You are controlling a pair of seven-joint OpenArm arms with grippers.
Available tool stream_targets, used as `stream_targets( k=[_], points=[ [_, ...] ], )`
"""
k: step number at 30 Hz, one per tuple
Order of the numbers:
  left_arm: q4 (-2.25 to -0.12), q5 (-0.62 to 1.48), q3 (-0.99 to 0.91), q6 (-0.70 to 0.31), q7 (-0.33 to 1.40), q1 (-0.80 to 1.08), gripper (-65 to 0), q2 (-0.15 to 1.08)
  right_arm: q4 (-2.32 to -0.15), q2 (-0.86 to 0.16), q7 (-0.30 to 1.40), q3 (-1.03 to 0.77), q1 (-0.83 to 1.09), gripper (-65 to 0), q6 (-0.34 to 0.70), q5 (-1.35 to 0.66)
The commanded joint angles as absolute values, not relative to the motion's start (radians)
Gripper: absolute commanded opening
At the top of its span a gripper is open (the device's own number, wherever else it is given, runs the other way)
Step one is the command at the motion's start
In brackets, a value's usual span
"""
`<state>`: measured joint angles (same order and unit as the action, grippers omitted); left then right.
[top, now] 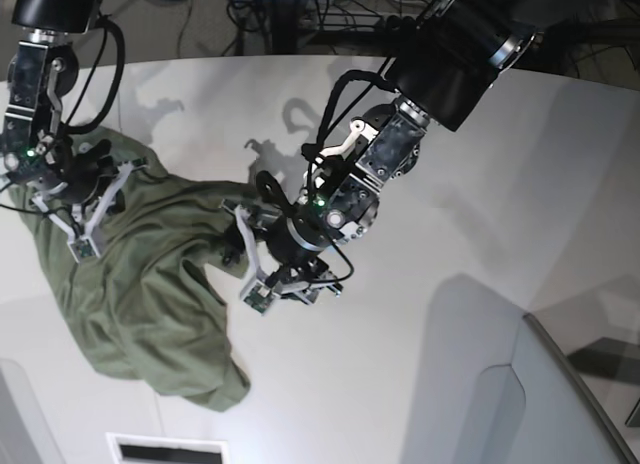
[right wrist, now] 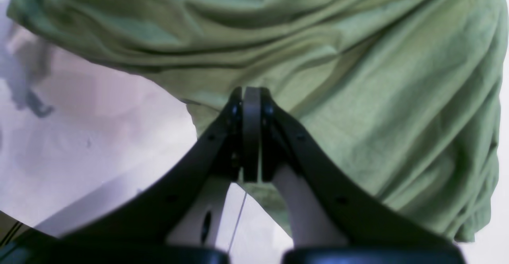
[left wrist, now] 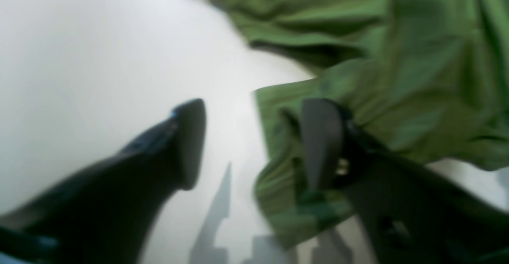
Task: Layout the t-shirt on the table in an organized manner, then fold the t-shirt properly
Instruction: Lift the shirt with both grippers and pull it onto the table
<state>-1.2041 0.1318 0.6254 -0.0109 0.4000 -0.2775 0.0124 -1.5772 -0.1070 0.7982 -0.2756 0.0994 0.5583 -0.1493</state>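
The olive-green t-shirt [top: 150,294] lies crumpled on the left part of the white table [top: 450,184]. My left gripper [top: 238,246] hangs at the shirt's right edge. In the left wrist view it [left wrist: 254,136] stands open; one finger [left wrist: 322,144] is above a cloth edge of the t-shirt [left wrist: 417,57], the other is over bare table [left wrist: 79,57]. My right gripper [top: 95,199] sits at the shirt's upper left part. Its jaws [right wrist: 251,97] are shut, with the t-shirt [right wrist: 358,97] bunched in folds around and behind the tips.
A grey angled panel [top: 570,404] with a dark edge rises at the lower right. A white box with a dark slot [top: 165,449] sits at the near edge. Cables and dark equipment [top: 300,4] stand beyond the curved far edge.
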Motion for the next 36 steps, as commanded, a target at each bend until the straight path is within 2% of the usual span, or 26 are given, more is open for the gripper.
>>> stream_targets(
  k=[1,5,7,12,15,17,25,27,31,33,36],
  points=[
    [-1.196,0.131,0.621,-0.002,0.380,-0.317,-20.1,-0.002,-1.600,-0.116,0.782,-0.280,0.079,-64.1,0.558,-0.157],
    [-1.078,0.127,0.621,-0.002,0.378,-0.358,-18.1,-0.051,-1.600,-0.116,0.782,-0.280,0.076,-63.9,0.558,-0.157],
    [-1.010,0.127,0.621,-0.004,0.378,-0.386,-17.6,-0.081,-1.601,-0.116,0.782,-0.280,0.077,-60.9,0.558,-0.159],
    [-0.903,0.133,0.621,-0.007,0.306,-0.430,-18.4,-0.114,-1.604,-0.116,0.780,-0.283,0.084,-39.6,0.559,-0.208],
    [-0.872,0.127,0.619,-0.096,0.257,-0.430,-18.4,-0.122,-1.604,-0.116,0.780,-0.352,0.093,-27.9,0.559,-0.315],
    [-0.849,0.127,0.619,-0.117,0.257,-0.430,-18.4,-0.136,-1.604,-0.120,0.780,-0.380,0.096,-22.2,0.559,-0.354],
    [-0.803,0.125,0.619,-0.117,0.257,-0.432,-18.9,-0.140,-1.604,-0.125,0.777,-0.387,0.096,-21.6,0.559,-0.355],
    [-0.806,0.125,0.615,-0.117,0.257,-0.432,-24.0,-0.139,-1.604,-0.125,0.777,-0.387,0.096,-21.6,0.559,-0.355],
    [-0.794,0.127,0.613,-0.117,0.257,-0.458,-52.2,-0.137,-1.603,-0.125,0.777,-0.387,0.096,-21.6,0.559,-0.355],
    [-0.762,0.127,0.610,-0.117,0.257,-0.469,-64.0,-0.137,-1.603,-0.125,0.777,-0.387,0.096,-21.6,0.559,-0.355],
    [-0.713,0.128,0.610,-0.117,0.255,-0.506,-65.0,-0.139,-1.603,-0.125,0.777,-0.387,0.097,-21.8,0.559,-0.355]
  ],
)
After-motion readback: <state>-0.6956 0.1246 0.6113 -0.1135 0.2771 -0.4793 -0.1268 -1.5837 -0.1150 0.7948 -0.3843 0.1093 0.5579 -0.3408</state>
